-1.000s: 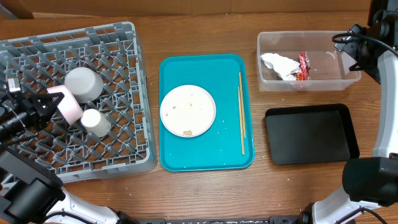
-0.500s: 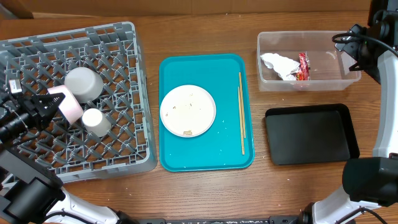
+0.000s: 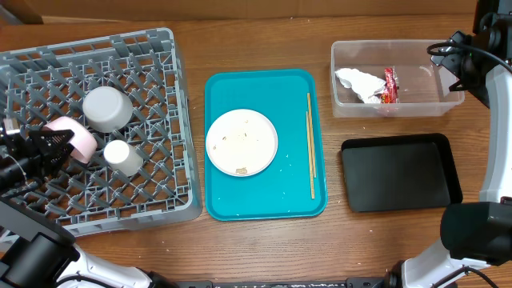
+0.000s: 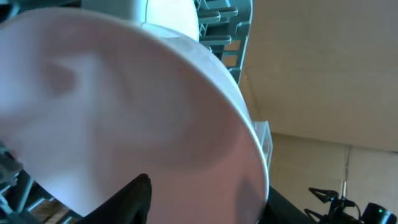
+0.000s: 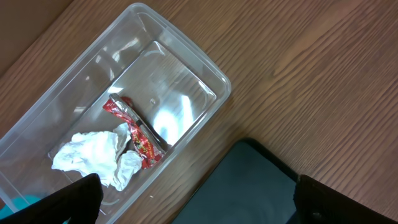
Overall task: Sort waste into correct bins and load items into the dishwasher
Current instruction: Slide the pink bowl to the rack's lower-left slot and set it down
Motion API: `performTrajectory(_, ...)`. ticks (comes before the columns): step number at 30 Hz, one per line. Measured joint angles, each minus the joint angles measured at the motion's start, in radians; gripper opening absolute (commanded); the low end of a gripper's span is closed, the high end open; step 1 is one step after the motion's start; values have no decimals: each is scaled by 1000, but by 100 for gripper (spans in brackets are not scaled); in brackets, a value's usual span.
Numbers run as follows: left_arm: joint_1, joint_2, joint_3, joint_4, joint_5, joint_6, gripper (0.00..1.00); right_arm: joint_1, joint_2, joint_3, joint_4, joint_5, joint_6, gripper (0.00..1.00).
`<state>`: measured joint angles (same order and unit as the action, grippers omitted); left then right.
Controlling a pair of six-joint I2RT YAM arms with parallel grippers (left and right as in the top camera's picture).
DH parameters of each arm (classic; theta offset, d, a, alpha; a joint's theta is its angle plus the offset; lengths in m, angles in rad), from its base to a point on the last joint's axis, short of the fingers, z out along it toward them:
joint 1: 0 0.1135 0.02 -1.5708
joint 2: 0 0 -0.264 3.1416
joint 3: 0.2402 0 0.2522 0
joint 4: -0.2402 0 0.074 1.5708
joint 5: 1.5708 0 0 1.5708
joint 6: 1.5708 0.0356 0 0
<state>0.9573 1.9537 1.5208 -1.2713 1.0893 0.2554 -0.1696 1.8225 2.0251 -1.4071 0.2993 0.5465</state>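
A whitish-pink bowl (image 4: 124, 112) is filling the left wrist view, masking the left tool (image 3: 54, 144) (gripping or not, impossible to tell), which is reaching high over the grey dish rack (image 3: 160, 56). The rack is carrying that bowl, one grey-white bowl (image 3: 108, 108) and one cup (image 3: 122, 158). One plate (image 3: 242, 142) and two chopsticks (image 3: 310, 144) are lying on the teal tray (image 3: 264, 192); one napkin (image 3: 360, 84) and one wrapper (image 3: 390, 86) are sitting in the clear tub (image 3: 420, 72), the right tool (image 5: 199, 190) gaping above.

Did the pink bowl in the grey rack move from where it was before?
Yes. The pink bowl went left across the grey rack, away from the grey-white bowl, which stayed put, and toward the rack's left wall.
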Motion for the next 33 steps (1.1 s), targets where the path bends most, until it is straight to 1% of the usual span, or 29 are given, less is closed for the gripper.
performTrajectory(3,0,0,0,0,-5,-26,49,0,0,0,0,0,0,100)
performTrajectory(7,0,0,0,-14,-2,-66,45,0,0,0,0,0,0,100)
performTrajectory(11,7,0,1,-69,-3,-105,45,0,0,0,0,0,0,100)
performTrajectory(14,24,0,16,-130,-41,-124,50,0,0,0,0,0,0,100)
performTrajectory(18,64,0,77,-211,-137,-145,54,0,0,0,0,0,0,100)
performTrajectory(22,90,0,151,-286,-242,-167,68,0,0,0,0,0,0,100)
performTrajectory(26,93,0,200,-338,-311,-177,71,0,0,0,0,0,0,100)
performTrajectory(30,93,0,224,-383,-342,-179,70,0,0,0,0,0,0,100)
performTrajectory(32,93,0,231,-397,-350,-179,65,0,0,0,0,0,0,100)
performTrajectory(33,93,0,234,-402,-352,-180,59,0,0,0,0,0,0,100)
